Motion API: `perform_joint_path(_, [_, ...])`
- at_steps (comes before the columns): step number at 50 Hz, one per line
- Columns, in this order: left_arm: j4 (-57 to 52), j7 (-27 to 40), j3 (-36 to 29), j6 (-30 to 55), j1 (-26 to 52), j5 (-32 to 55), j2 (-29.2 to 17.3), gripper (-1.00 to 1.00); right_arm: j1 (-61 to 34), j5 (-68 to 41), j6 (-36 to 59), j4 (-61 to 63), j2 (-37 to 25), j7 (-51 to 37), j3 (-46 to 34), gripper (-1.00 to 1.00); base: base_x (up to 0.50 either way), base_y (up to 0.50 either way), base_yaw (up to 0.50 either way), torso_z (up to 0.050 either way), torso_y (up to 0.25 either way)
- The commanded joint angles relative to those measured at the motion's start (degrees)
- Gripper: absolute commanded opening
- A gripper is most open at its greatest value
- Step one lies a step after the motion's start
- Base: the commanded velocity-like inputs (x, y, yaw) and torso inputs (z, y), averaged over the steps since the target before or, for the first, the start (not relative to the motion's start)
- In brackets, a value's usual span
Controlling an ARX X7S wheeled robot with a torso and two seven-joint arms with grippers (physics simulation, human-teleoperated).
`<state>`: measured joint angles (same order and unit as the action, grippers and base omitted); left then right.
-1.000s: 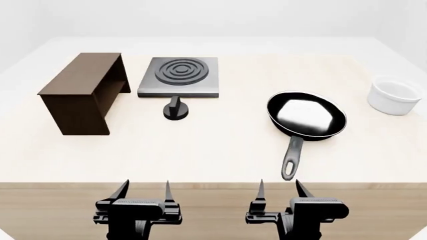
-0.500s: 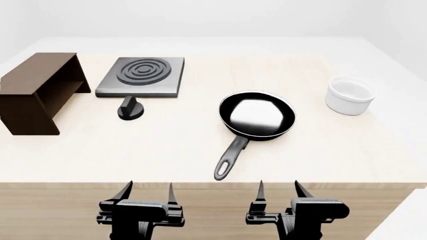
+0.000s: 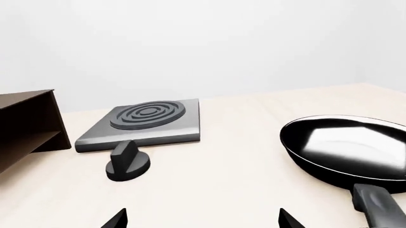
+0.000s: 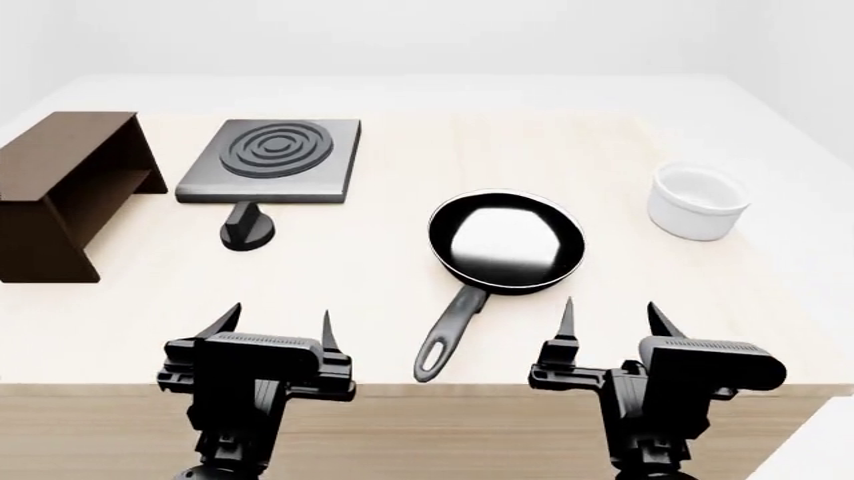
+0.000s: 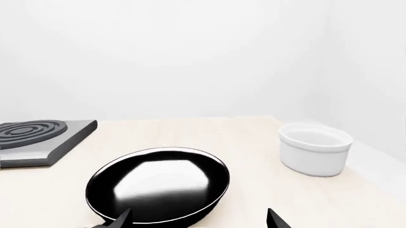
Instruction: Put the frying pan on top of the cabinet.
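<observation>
Both grippers, left gripper point(image 4: 274, 327) and right gripper point(image 4: 610, 317), spread, empty. Frying pan point(image 4: 506, 240) mid-frame, cabinet point(image 4: 63, 190) far left. Risk: handle-end pinch, pan tipping.

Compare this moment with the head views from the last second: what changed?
Both grippers, left and right, have come forward over the table's near edge, open and empty. The view swung right, then steadied. The frying pan, cabinet, hob and bowl stayed put.

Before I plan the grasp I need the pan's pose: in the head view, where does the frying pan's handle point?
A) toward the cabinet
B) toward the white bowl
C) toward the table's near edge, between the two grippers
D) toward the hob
C: the frying pan has its handle running down to the near edge between the left gripper and the right gripper.
</observation>
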<state>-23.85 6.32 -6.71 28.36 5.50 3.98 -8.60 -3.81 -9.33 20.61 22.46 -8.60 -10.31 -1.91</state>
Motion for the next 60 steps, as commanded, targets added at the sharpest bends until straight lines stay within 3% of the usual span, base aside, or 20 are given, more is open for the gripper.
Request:
perform_joint_path(1, [-5.52, 0.67, -0.09, 6.85, 1.84, 0.25, -1.27, 1.00, -0.78, -0.77, 5.51, 6.65, -1.57, -1.76, 0.41, 1.00, 0.50, 0.00, 0.00, 0.000, 0.000])
perform_joint_path(23, [-3.87, 1.53, -0.51, 5.67, 1.34, 0.91, -1.77, 1.00, -0.85, -2.03, 2.62, 4.48, -2.34, -2.32, -0.61, 1.00, 0.50, 0.00, 0.00, 0.000, 0.000])
perform_joint_path(34, [-5.18, 1.46, -1.23, 7.48, 1.84, 1.36, -2.37, 1.00, -0.60, -2.12, 1.71, 4.49, -3.24, -2.73, -1.50, 1.00, 0.00, 0.00, 0.00, 0.000, 0.000])
perform_joint_path(35, [-6.87, 0.49, -1.97, 16.08, 3.95, 2.99, -2.48, 1.00, -0.67, -2.40, 1.71, 4.53, -3.28, -2.76, -1.30, 1.00, 0.00, 0.00, 0.00, 0.000, 0.000])
perform_joint_path(36, [-7.09, 0.54, -1.97, 17.07, 4.04, 3.06, -2.49, 1.00, -0.68, -2.45, 1.69, 4.52, -3.34, -2.82, -1.33, 1.00, 0.00, 0.00, 0.00, 0.000, 0.000])
perform_joint_path(39, [-14.02, -1.36, -2.37, 39.07, 9.13, 8.74, -1.95, 1.00, -0.89, -2.43, 1.65, 4.28, -3.56, -2.99, -1.49, 1.00, 0.00, 0.00, 0.00, 0.000, 0.000])
perform_joint_path(42, [-21.25, -2.09, -1.74, 53.86, 13.33, 12.10, -0.71, 1.00, -0.89, -2.80, 1.52, 4.27, -3.65, -3.08, -1.43, 1.00, 0.00, 0.00, 0.00, 0.000, 0.000])
perform_joint_path(43, [-23.61, -3.72, 0.23, 58.06, 14.48, 14.17, 0.70, 1.00, -0.94, -2.69, 1.45, 4.14, -3.70, -3.19, -1.52, 1.00, 0.00, 0.00, 0.00, 0.000, 0.000])
perform_joint_path(46, [-19.64, 21.78, 6.84, 61.59, 19.34, 39.95, -3.60, 1.00, -1.15, -2.78, 1.28, 3.61, -3.75, -3.25, -1.67, 1.00, 0.00, 0.00, 0.00, 0.000, 0.000])
perform_joint_path(47, [-11.04, 30.37, 5.60, 61.37, 22.77, 48.54, -6.03, 1.00, -1.40, -2.70, 1.08, 3.00, -3.65, -3.32, -1.74, 1.00, 0.00, 0.00, 0.00, 0.000, 0.000])
perform_joint_path(49, [-10.39, 47.56, -11.59, 44.18, 30.99, 65.73, -23.22, 1.00, -1.43, -2.75, 1.09, 3.08, -3.74, -3.49, -1.80, 1.00, 0.00, 0.00, 0.00, 0.000, 0.000])
perform_joint_path(50, [-10.25, 54.93, -20.19, 35.59, 32.16, 74.33, -23.43, 1.00, -1.48, -2.84, 1.23, 3.14, -3.82, -3.47, -1.82, 1.00, 0.00, 0.00, 0.00, 0.000, 0.000])
perform_joint_path(52, [-8.82, 56.30, -25.07, 32.96, 33.42, 91.52, -22.39, 1.00, -1.60, -2.97, 1.42, 3.30, -3.94, -3.61, -1.72, 1.00, 0.00, 0.00, 0.00, 0.000, 0.000])
perform_joint_path(54, [-8.58, 56.47, -25.61, 33.10, 33.73, 105.57, -22.06, 1.00, -1.62, -3.02, 1.41, 3.34, -4.05, -3.73, -1.77, 1.00, 0.00, 0.00, 0.00, 0.000, 0.000])
perform_joint_path(60, [-6.56, 58.77, -28.17, 32.14, 35.78, 110.14, -19.45, 1.00, -1.63, -3.29, 1.30, 3.42, -4.23, -3.88, -1.94, 1.00, 0.00, 0.00, 0.00, 0.000, 0.000])
